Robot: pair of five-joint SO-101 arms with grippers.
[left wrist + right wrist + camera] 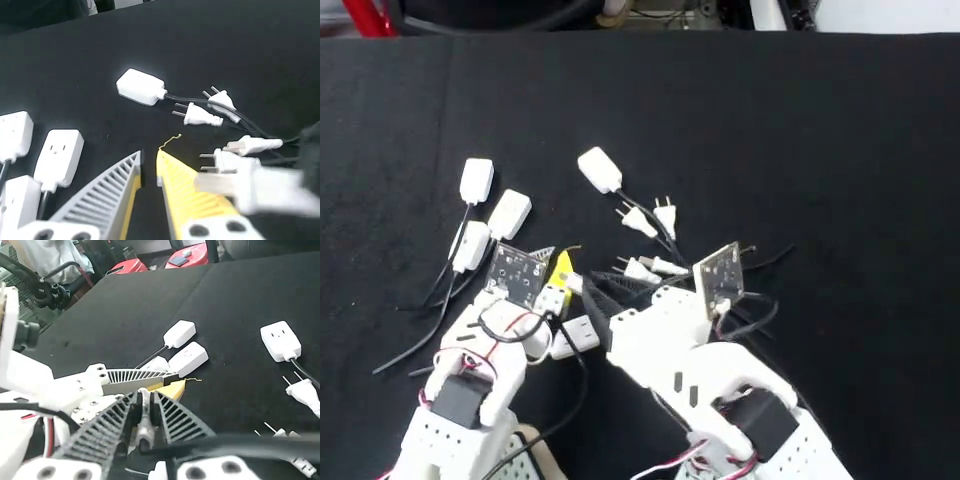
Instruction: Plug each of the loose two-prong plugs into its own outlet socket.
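plug (144, 426) in r gripper (145, 394), l gripper (149, 156) alongside

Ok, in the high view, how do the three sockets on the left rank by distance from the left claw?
1. Right socket, just beyond the left claw.
2. Lower socket, off to the claw's left.
3. Top socket, farthest back.

The left arm (470, 390) is holding its jaws slightly parted, nothing between them. The right arm (720, 380) is clamping its jaws on a plug (143, 426), just beside the left jaws.
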